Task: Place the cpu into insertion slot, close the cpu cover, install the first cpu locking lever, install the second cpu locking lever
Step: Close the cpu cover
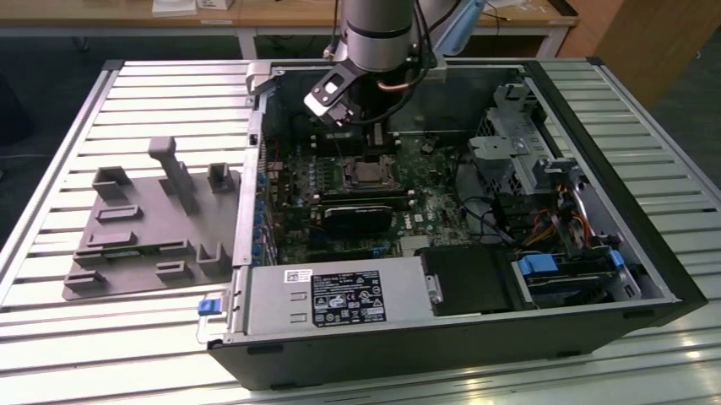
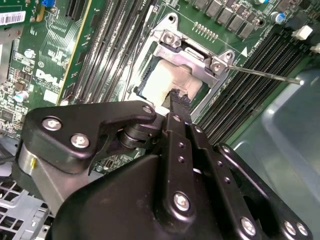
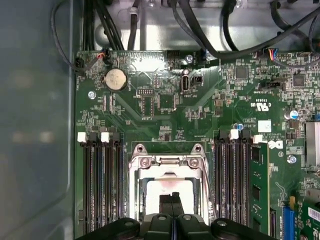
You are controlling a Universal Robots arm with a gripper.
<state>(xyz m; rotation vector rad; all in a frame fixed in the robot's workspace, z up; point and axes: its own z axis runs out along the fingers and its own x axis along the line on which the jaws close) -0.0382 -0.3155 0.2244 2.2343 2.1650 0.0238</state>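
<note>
Lab: slatted bench (image 1: 169, 93), opened computer (image 1: 451, 353).

Joined fingers (image 2: 179, 101) just above cpu (image 2: 167, 80)

You have bright, even light from above in the exterior view. The metal table (image 1: 169, 84) looks pale all over, and its near edge shines with white streaks of glare. Inside the computer case (image 1: 451, 359) it is dimmer. The grey tray (image 1: 124, 245) on the exterior view's left throws only a small, soft shadow. The floor (image 1: 23, 101) at the far side is dark. In both wrist views the cpu (image 2: 167, 82) glows so white that its face looks washed out, while the green board (image 3: 150, 115) is lit evenly. The black gripper (image 2: 176, 97) looks very dark, with small bright spots on its screws (image 2: 182, 201). The case wall (image 3: 35, 125) shows faint pale patches of light.
</note>
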